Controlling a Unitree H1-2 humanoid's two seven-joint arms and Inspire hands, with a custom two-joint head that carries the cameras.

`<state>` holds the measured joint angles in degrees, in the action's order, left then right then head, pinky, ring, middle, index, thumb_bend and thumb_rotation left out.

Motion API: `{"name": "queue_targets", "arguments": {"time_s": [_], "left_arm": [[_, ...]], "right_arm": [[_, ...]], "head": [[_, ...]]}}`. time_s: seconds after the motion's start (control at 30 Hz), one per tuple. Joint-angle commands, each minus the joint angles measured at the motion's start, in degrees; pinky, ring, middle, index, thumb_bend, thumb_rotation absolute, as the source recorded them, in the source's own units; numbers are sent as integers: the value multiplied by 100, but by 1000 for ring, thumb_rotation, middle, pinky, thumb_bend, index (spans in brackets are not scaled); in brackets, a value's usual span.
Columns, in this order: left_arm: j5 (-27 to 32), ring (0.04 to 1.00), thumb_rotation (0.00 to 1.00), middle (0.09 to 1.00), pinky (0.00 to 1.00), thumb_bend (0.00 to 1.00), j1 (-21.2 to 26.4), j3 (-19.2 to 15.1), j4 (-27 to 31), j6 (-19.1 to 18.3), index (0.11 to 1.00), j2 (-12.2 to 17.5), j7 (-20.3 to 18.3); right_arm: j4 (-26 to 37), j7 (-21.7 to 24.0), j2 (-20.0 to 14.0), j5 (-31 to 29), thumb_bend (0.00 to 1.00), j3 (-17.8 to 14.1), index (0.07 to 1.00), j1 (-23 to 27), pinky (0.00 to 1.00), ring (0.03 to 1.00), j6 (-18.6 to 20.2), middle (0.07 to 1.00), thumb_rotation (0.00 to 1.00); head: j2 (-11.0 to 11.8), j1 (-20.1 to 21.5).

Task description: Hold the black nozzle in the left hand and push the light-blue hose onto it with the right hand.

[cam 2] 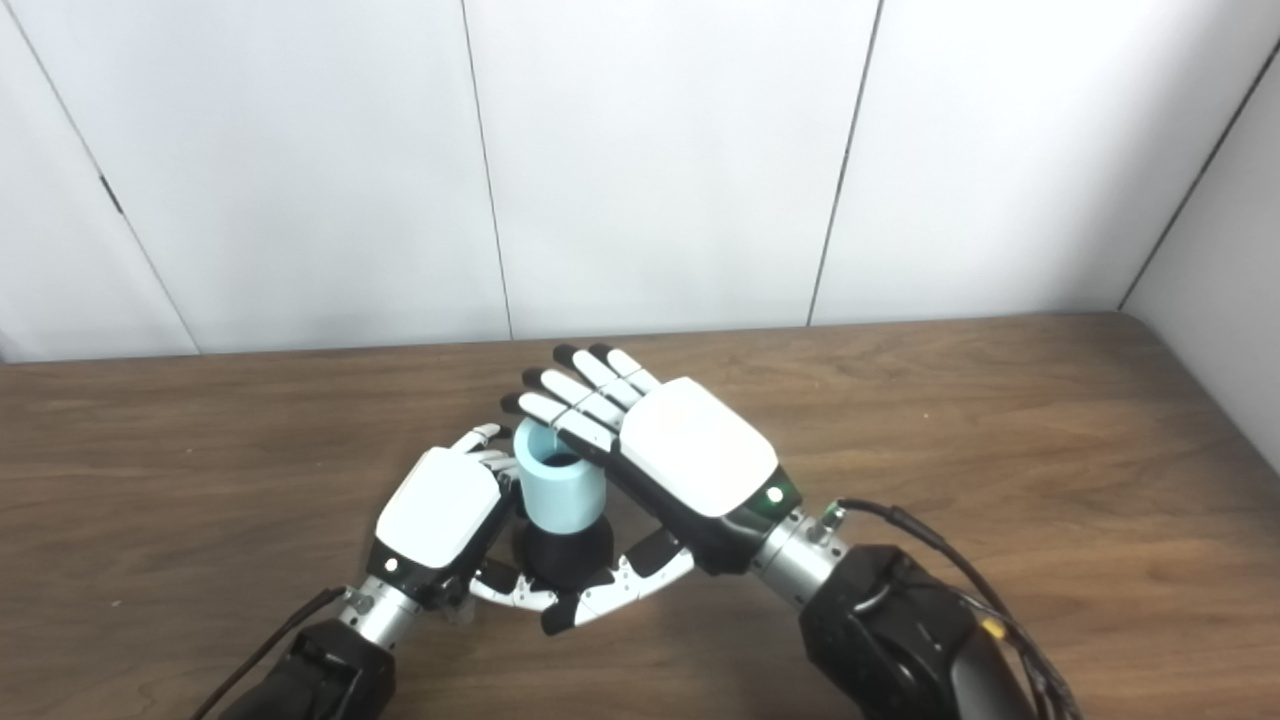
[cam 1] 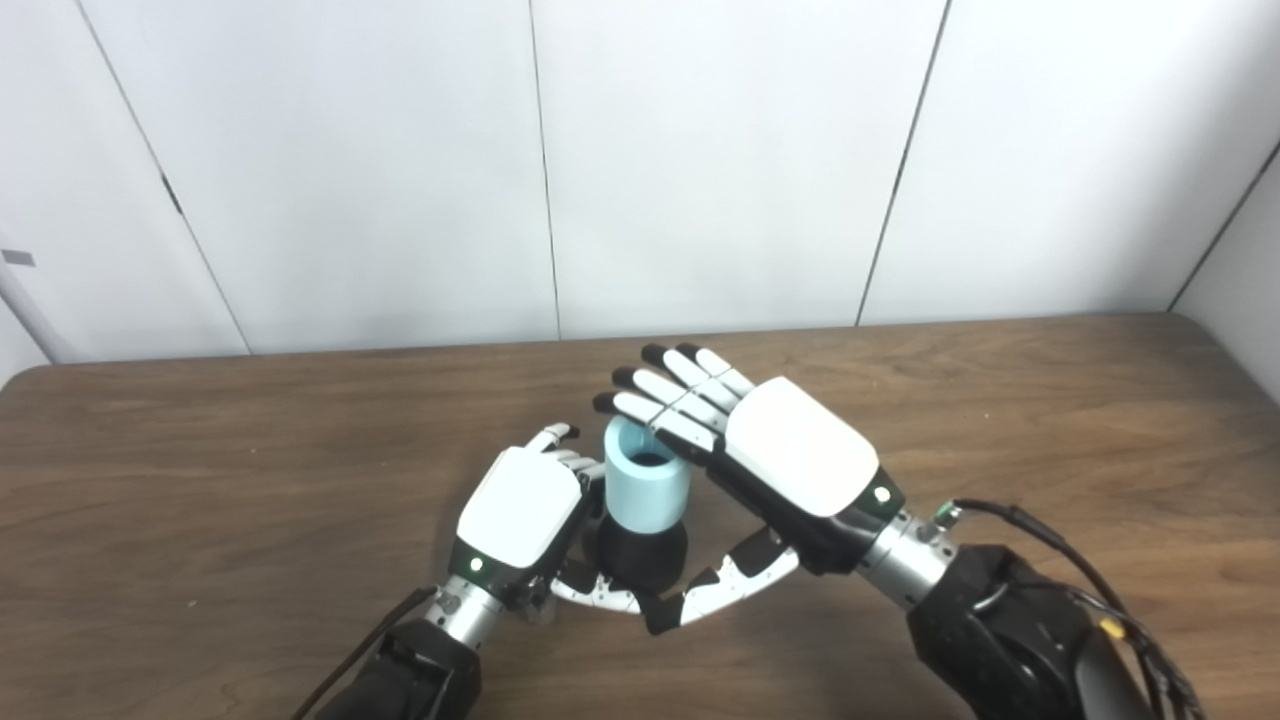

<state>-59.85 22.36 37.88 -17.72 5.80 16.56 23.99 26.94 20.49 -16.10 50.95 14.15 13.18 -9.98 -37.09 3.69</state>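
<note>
Hose (cam 1: 648,487) is seated upright on black nozzle (cam 1: 641,553), centre-low of frame on table (cam 1: 1000,420). Nozzle is clasped by left hand (cam 1: 520,520), prob. to brace it; right hand (cam 1: 770,455) is spread flat over hose top, gripping nothing, apparently for pressing down

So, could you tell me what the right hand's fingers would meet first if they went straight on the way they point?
Probably nothing near: the right hand lies flat over the light-blue hose, fingers aimed past it toward the table's far edge and the wall. Depth is unclear.
</note>
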Motion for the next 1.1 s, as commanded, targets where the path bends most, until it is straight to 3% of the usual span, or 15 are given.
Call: {"name": "queue_targets", "arguments": {"time_s": [0.0,0.37,0.73,1.07], "left_arm": [[-183,463,0,422,808,503,-716,372,-671,100,480,-80,-42],[-142,471,0,410,823,502,-684,337,-561,-30,483,-116,-316],[-112,451,0,452,815,505,-698,317,-519,-73,506,-92,-391],[-120,462,0,408,825,502,-716,323,-510,-57,487,-83,-354]], "right_arm": [[13,-196,14,8,880,0,916,151,1000,1000,-152,956,763],[-165,-377,-170,307,906,305,871,-389,951,1000,-389,930,762],[-176,-359,-279,385,900,564,844,-728,900,982,-283,915,751],[-246,-132,-276,351,906,569,875,-679,918,999,37,926,780]], "head": [[-13,6],[-11,16],[-42,17],[-28,8]]}}
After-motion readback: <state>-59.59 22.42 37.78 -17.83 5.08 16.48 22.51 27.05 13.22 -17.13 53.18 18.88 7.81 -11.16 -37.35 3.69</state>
